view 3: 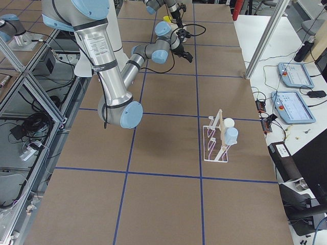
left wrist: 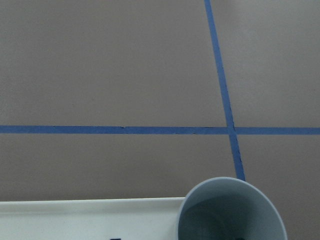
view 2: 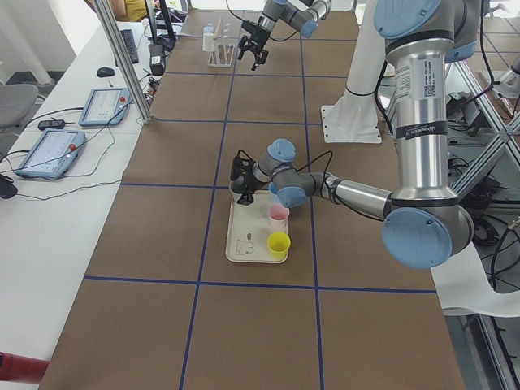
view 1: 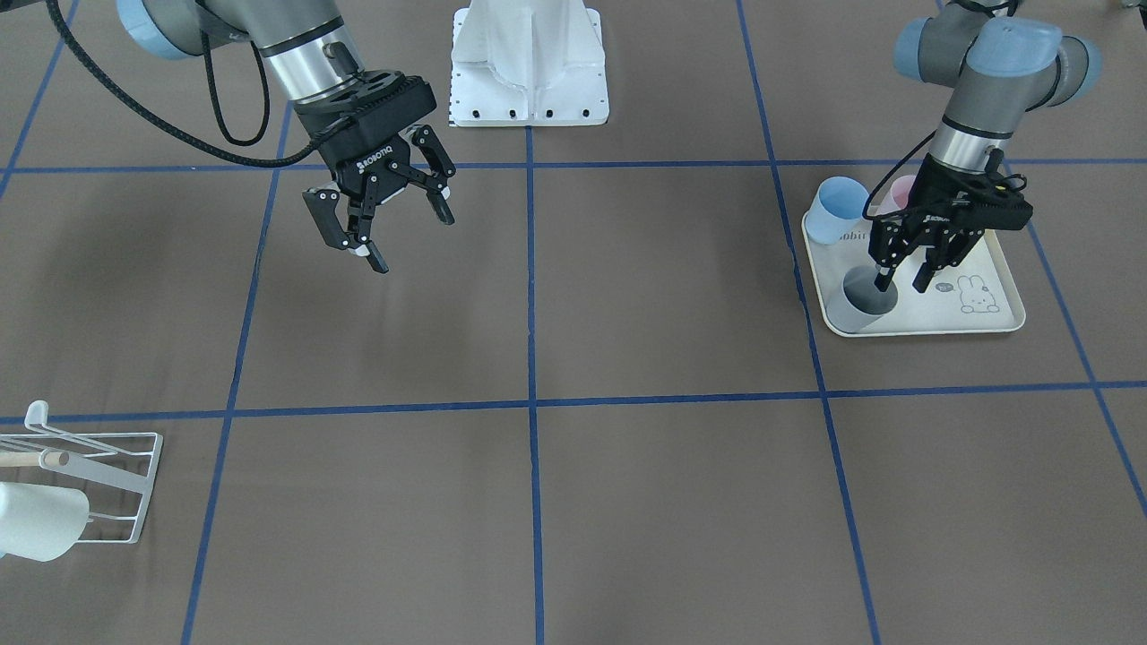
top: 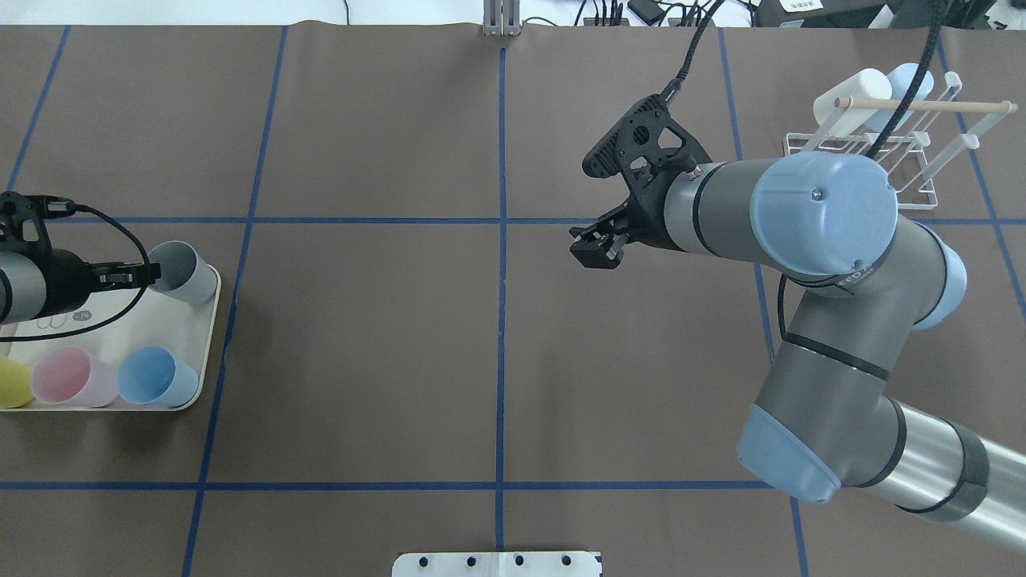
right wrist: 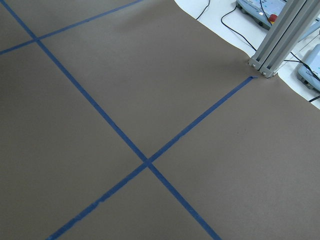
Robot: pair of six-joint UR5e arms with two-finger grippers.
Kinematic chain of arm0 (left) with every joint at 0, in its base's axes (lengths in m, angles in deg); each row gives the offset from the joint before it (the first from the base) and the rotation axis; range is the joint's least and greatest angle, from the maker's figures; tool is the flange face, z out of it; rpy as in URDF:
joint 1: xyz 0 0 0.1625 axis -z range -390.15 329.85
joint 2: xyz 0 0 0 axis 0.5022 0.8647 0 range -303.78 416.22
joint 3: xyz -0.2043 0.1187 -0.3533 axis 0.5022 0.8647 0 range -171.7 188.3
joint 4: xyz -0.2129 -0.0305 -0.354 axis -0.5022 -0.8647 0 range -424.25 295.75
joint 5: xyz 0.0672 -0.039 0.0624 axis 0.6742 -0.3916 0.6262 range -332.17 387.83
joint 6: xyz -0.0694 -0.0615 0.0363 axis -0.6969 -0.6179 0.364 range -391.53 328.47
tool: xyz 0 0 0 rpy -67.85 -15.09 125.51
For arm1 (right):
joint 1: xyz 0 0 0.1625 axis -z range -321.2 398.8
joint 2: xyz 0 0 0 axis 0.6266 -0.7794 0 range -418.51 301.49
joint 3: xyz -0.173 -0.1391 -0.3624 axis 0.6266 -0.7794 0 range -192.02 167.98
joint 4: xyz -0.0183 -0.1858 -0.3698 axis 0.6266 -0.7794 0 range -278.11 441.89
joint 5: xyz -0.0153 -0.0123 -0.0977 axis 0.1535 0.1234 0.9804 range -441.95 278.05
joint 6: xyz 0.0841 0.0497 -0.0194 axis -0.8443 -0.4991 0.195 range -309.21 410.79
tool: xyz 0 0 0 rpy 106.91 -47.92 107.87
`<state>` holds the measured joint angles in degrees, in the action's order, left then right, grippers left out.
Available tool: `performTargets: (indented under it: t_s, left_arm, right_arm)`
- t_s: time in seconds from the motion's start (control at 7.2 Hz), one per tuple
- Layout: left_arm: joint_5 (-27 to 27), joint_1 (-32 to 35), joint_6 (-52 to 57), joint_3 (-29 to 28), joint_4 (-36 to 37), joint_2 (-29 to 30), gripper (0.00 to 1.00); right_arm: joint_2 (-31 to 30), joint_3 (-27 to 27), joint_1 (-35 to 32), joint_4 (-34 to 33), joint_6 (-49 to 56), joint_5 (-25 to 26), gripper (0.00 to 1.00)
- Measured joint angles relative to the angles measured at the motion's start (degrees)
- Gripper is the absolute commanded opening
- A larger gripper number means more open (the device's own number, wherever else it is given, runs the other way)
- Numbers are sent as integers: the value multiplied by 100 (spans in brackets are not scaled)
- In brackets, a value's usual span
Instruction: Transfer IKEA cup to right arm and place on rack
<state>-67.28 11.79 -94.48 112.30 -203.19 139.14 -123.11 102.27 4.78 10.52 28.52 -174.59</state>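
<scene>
Your left hand (view 1: 900,287) sat spread astride the rim of the grey cup (view 1: 856,313) on the tray (view 1: 986,328), your right hand (view 1: 412,240) spread and empty, so handover and rack (top: 962,106) placement lay ahead.

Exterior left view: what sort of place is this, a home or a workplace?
Most likely a robotics lab: a left arm and a right arm stand at a table marked with a blue tape grid, and control tablets with red buttons lie on a side bench.

The scene is evenly and brightly lit from above. Soft, faint shadows are cast on the counter (top: 361,361) beside the tray (top: 210,332). Mild highlights are seen on the right arm (top: 834,353).
</scene>
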Motion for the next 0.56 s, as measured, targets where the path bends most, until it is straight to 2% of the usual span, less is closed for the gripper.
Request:
performTargets:
  t_s: [0.14, 0.56]
  left_arm:
    - [5, -1, 0, -14, -1, 23, 0]
    - [-64, 16, -4, 47, 6, 150, 0]
  right_arm:
    - [0, -9, 0, 0, 2, 2, 100]
    - [12, -26, 7, 0, 3, 15, 100]
